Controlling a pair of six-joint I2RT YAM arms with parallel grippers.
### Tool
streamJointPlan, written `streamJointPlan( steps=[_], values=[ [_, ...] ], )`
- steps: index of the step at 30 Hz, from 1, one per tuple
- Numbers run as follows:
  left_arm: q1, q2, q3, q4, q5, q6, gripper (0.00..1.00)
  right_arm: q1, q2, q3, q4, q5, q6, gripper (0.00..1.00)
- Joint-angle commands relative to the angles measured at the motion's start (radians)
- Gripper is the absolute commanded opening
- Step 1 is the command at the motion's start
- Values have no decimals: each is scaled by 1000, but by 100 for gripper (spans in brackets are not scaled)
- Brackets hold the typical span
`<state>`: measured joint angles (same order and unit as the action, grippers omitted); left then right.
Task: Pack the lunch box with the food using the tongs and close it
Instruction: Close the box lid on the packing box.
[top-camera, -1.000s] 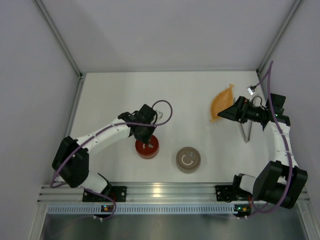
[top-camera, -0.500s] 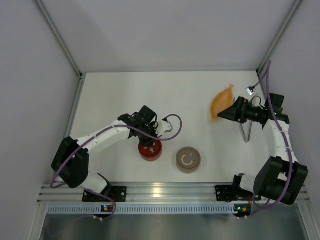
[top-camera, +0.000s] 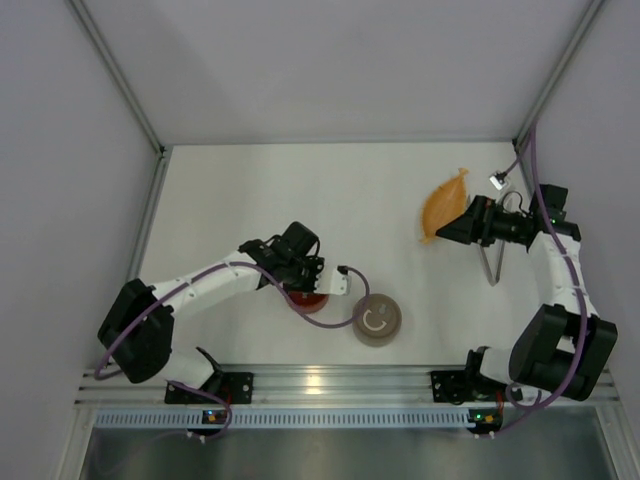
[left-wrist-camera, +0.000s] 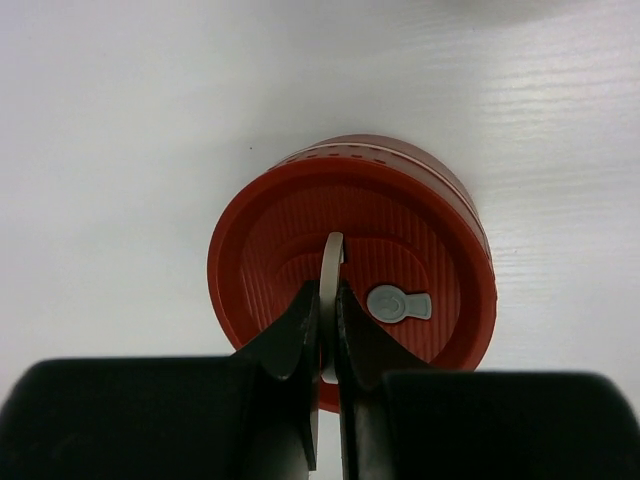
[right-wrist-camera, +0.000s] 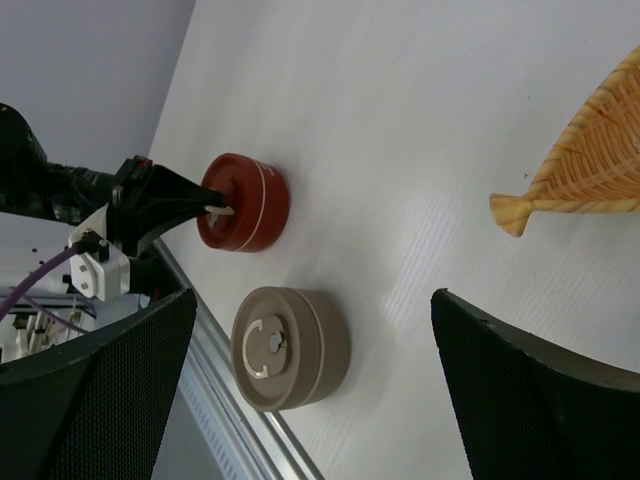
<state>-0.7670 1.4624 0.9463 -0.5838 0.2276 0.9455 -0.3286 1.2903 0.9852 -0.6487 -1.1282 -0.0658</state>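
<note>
Two round tins are sitting closest to the arm bases on the white table (top-camera: 300, 180). The tan tin (top-camera: 377, 319) is resting with its lid on, touching nothing. Near it, to the left, the red tin (right-wrist-camera: 245, 202) is wearing its lid (left-wrist-camera: 400, 235) too. The left gripper (left-wrist-camera: 328, 293) is reaching down onto it, clenched tight on the one thin ring handle (left-wrist-camera: 331, 255) standing up from the lid. From above, this gripper is hiding most of the red tin.

Farther back on the right, one pair of grey tongs (top-camera: 491, 272) is lying flat, its far end probably tucked under the right arm. The right gripper (top-camera: 447, 228) is hanging spread wide, gripping nothing. From above it is covering a bit of the one orange leaf-shaped dish (top-camera: 440, 200), so I cannot tell what is lying there.
</note>
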Motion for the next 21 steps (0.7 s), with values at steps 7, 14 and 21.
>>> streamJointPlan(
  steps=[7,14,21],
  values=[
    [-178,72,-46,-318,68,109,0,-24,0,55,-141,-30,-166,99],
    [-313,61,-52,-353,87,-6,0,-29,-11,75,-180,-38,-198,99],
    [-351,21,-57,-360,82,-76,10,-30,-11,76,-190,-47,-203,99]
  ],
)
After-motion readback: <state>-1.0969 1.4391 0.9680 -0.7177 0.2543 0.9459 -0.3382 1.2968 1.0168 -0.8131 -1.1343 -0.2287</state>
